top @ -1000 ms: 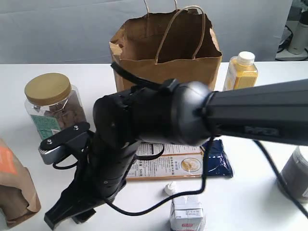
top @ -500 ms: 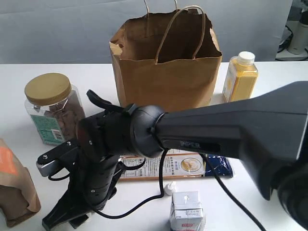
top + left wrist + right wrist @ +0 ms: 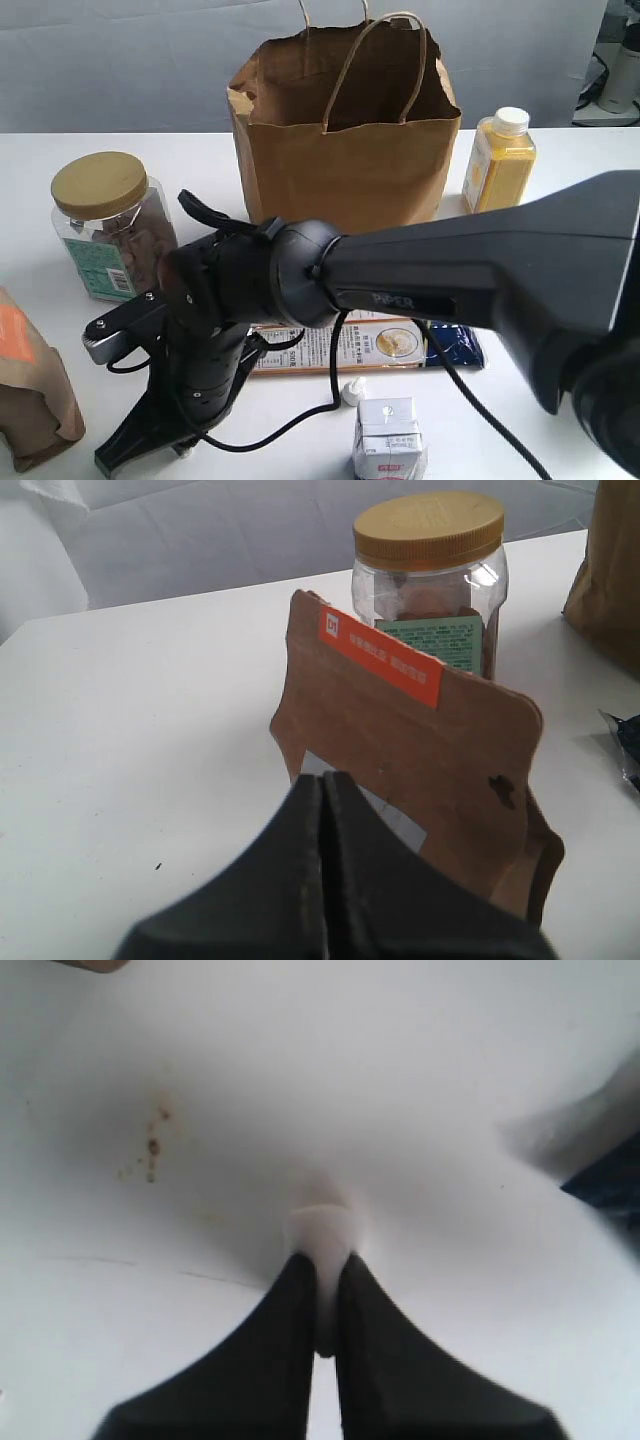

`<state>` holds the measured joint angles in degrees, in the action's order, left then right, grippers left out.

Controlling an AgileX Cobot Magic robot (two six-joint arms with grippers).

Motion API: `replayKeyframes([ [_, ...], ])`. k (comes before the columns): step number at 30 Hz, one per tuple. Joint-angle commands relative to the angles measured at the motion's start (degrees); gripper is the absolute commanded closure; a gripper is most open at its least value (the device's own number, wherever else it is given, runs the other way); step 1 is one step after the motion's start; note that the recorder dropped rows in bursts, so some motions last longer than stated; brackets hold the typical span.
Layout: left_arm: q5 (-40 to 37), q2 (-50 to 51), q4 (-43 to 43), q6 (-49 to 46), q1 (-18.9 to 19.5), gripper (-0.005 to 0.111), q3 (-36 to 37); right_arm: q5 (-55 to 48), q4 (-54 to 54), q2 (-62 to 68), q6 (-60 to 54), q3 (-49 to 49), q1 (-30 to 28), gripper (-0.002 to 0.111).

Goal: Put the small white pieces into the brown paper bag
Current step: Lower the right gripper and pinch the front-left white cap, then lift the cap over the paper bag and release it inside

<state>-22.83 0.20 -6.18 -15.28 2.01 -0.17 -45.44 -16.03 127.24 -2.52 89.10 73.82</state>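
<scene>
Grasp step: right fingers [image 3: 290,1330] pinch a small white rounded piece [image 3: 320,1230] low over the white counter [image 3: 300,460]; left fingers [image 3: 290,845] pressed together, empty. Tall brown kraft paper bag [image 3: 345,165] stands upright at the back, well apart. Next, likely: lift, carry above the jagged rim, release. Second small white piece [image 3: 352,392] lies beside a small white carton [image 3: 390,440].

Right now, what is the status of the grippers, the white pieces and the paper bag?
Left gripper shut, empty. Right gripper shut on white piece, down at table. Paper bag upright, mouth open. Other white piece lies by carton.
</scene>
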Motion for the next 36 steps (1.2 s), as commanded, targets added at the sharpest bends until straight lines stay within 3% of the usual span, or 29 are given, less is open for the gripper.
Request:
replayKeyframes([
  [1, 0.37, -0.2, -0.51, 0.12, -0.45, 0.107, 0.17, -1.58, 0.62, -2.58, -1.12, 0.32, 0.39, 0.108],
  [12, 0.37, -0.2, -0.51, 0.12, -0.45, 0.107, 0.17, 1.68, 5.3, -26.13, -0.19, -6.87, 4.61, 0.108],
  [16, 0.37, -0.2, -0.51, 0.12, -0.45, 0.107, 0.17, 4.37, 19.95, -38.72, 11.09, -7.64, 4.61, 0.108],
  [18, 0.37, -0.2, -0.51, 0.12, -0.45, 0.107, 0.17, 3.75, 35.54, -44.69, 21.47, -7.64, 3.96, 0.108],
  [21, 0.37, -0.2, -0.51, 0.12, -0.45, 0.107, 0.17, 1.3, 49.44, -47.47, 33.32, -7.64, -0.84, 0.108],
  [26, 0.37, -0.2, -0.51, 0.12, -0.45, 0.107, 0.17, 6.77, 47.98, -47.9, 34.28, -7.64, -13.6, 0.108],
  [33, 0.37, -0.2, -0.51, 0.12, -0.45, 0.107, 0.17, 13.94, 40.91, -45.23, 33.69, -7.64, -24.2, 0.108],
  [36, 0.37, -0.2, -0.51, 0.12, -0.45, 0.107, 0.17, 15.3, 37.1, -42.32, 28.0, -7.64, -27.2, 0.108],
])
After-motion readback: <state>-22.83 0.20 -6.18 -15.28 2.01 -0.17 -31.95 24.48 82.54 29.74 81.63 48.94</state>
